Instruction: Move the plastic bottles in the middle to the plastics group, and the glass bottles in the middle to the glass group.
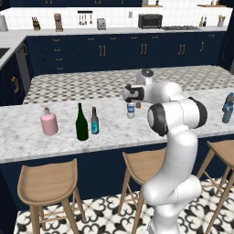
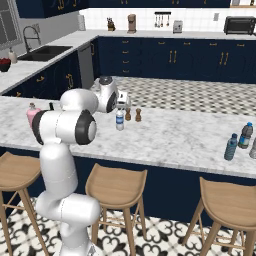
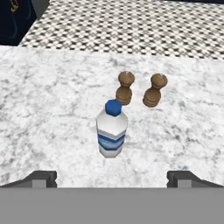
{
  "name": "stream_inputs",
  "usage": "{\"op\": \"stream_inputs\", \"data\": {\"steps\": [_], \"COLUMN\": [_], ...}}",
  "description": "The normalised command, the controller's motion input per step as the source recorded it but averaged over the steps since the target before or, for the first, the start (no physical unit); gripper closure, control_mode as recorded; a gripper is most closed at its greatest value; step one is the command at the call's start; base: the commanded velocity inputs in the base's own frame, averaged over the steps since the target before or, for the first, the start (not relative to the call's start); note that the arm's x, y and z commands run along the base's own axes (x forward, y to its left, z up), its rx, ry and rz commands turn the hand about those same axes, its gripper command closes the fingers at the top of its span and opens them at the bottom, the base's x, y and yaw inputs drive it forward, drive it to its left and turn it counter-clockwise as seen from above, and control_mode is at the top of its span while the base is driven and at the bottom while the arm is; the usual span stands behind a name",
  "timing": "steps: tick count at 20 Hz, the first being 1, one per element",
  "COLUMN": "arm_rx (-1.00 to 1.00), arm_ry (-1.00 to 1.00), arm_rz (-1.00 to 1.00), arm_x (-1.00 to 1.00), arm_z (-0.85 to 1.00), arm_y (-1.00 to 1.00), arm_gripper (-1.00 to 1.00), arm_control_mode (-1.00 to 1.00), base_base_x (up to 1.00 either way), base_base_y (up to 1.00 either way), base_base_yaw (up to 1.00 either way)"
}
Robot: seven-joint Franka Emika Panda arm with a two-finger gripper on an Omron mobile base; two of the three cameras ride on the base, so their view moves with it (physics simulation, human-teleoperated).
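At the centre of the hand view, the small clear plastic bottle with blue cap and blue label bands (image 3: 112, 129), no writing readable, stands upright on the marble tabletop (image 3: 48, 109), just before two brown wooden shakers (image 3: 139, 90), and the gripper (image 3: 112, 178) is wide open, holding nothing.

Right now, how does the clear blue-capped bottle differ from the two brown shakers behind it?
Material: the clear bottle is translucent with a blue cap and blue label band; the brown shakers are opaque and wood-coloured. Shape: the bottle is a straight faceted cylinder, the shakers are waisted with round knobs. Size: the bottle looks taller and wider. Shared: all stand upright on the marble counter, close together but apart.
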Motion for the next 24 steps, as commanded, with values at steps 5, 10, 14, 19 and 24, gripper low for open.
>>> {"op": "stream_inputs", "data": {"steps": [5, 10, 14, 19, 24], "arm_rx": [0.00, 0.00, 0.00, 0.00, 0.00], "arm_ry": [0.00, 0.00, 0.03, 0.04, 0.05], "arm_rz": [0.00, 0.00, 0.00, 0.00, 0.00], "arm_x": [0.13, 0.13, 0.06, 0.08, 0.19], "arm_z": [0.00, -0.04, -0.22, -0.14, -0.10], "arm_y": [0.00, 0.00, 0.00, 0.00, 0.00], "arm_gripper": [-1.00, -1.00, -1.00, -1.00, -1.00], "arm_control_mode": [-1.00, -1.00, -1.00, -1.00, -1.00], "base_base_x": [0.00, 0.00, 0.00, 0.00, 0.00], "base_base_y": [0.00, 0.00, 0.00, 0.00, 0.00], "base_base_yaw": [0.00, 0.00, 0.00, 0.00, 0.00]}}
